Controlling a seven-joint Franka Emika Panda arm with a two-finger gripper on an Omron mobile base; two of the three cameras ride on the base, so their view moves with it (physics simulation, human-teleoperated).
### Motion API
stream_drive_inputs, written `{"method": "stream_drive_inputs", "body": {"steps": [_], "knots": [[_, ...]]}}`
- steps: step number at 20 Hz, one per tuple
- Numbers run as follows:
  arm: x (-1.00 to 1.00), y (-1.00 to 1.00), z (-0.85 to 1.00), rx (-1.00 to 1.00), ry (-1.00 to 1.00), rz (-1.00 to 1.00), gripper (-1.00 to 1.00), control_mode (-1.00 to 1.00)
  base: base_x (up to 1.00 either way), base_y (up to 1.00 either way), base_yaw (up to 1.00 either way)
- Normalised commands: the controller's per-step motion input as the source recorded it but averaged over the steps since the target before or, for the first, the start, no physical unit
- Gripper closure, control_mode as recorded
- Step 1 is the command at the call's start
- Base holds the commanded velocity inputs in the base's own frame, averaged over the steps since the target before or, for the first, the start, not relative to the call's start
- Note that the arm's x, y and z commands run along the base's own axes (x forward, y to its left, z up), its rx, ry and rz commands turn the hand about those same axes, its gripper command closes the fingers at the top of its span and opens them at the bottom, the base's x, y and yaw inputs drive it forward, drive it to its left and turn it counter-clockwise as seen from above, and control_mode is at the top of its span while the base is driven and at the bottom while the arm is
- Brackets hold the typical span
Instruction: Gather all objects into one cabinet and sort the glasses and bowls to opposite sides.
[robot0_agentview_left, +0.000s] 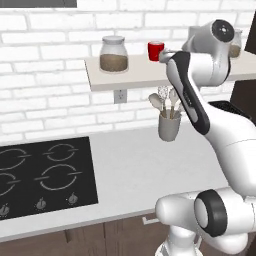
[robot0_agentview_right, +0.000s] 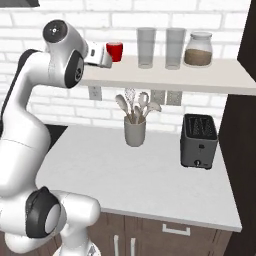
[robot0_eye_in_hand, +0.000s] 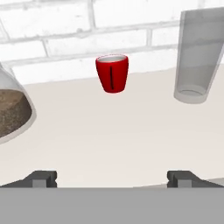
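Fingers: the fingers (robot0_eye_in_hand: 112, 178) stand spread wide, one dark tip (robot0_eye_in_hand: 41, 179) low at the left of the hand view and the other low at the right, nothing between them.
Gripper place: the hand is raised to shelf height, just in front of the pale wall shelf (robot0_agentview_right: 165, 77), aimed across its top toward the brick wall.
Red cup: a small glossy red cup (robot0_eye_in_hand: 112, 72) stands upright on the shelf close to the brick wall, ahead of the fingers and apart from them, roughly centred between the two tips in the hand view; in the left base view the same cup (robot0_agentview_left: 155, 51) shows just left of the arm's wrist, and in the right base view (robot0_agentview_right: 114, 51) just right of it.
Shelf neighbours: on one side of the cup a lidded glass jar of brown stuff (robot0_agentview_left: 114, 54), on the other two tall clear glasses (robot0_agentview_right: 146, 47) standing side by side, then a second jar (robot0_agentview_right: 198, 49) further along.
Counter: the pale counter (robot0_agentview_right: 135, 175) lies below the shelf; a grey utensil holder (robot0_agentview_right: 135, 131) with pale spoons stands near the wall, and a dark toaster (robot0_agentview_right: 199, 141) is to its right in the right base view.
Stove: a black cooktop (robot0_agentview_left: 42, 175) is set into the counter at the left of the left base view.
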Motion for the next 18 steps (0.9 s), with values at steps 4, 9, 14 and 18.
{"method": "stream_drive_inputs", "body": {"steps": [4, 9, 14, 18], "knots": [[0.25, -0.02, 0.01, 0.00, 0.00, 0.00, -1.00, -1.00, 0.00, 0.00, 0.00], [0.45, -0.06, 0.00, 0.00, 0.00, 0.00, -1.00, -1.00, 0.00, 0.00, 0.00], [0.48, -0.06, 0.00, 0.00, 0.00, 0.00, -1.00, -1.00, 0.00, 0.00, 0.00], [0.38, -0.01, 0.00, 0.00, 0.00, 0.00, -1.00, -1.00, 0.00, 0.00, 0.00]]}}
